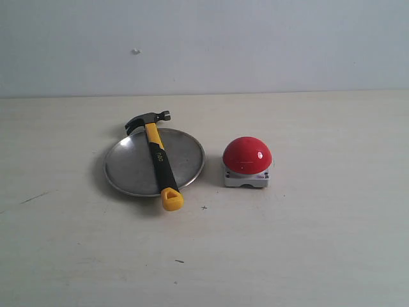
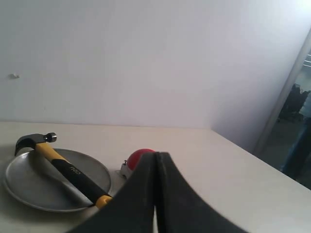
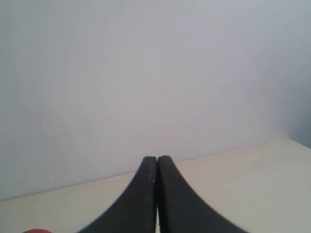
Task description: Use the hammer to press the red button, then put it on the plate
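A: Exterior?
B: Hammer (image 1: 158,160) lies across the plate (image 1: 128,169), head past one rim, yellow loop past the other. Red button (image 1: 246,155) just beside the plate, on the bench (image 1: 307,243).
A: Left wrist?
B: Left pincer (image 2: 156,160) pressed together, empty.
A: Right wrist?
B: Right pincer (image 3: 157,162) likewise. Red sliver (image 3: 36,231) at the edge, possibly the button.

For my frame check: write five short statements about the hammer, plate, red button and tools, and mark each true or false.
1. The hammer lies across the plate. True.
2. The red button stands beside the plate, apart from it. True.
3. The hammer's head rests on the red button. False: the head juts past the plate's rim, away from the button.
4. The left tool and the right tool are both shut. True.
5. The left tool holds the hammer. False: it holds nothing.
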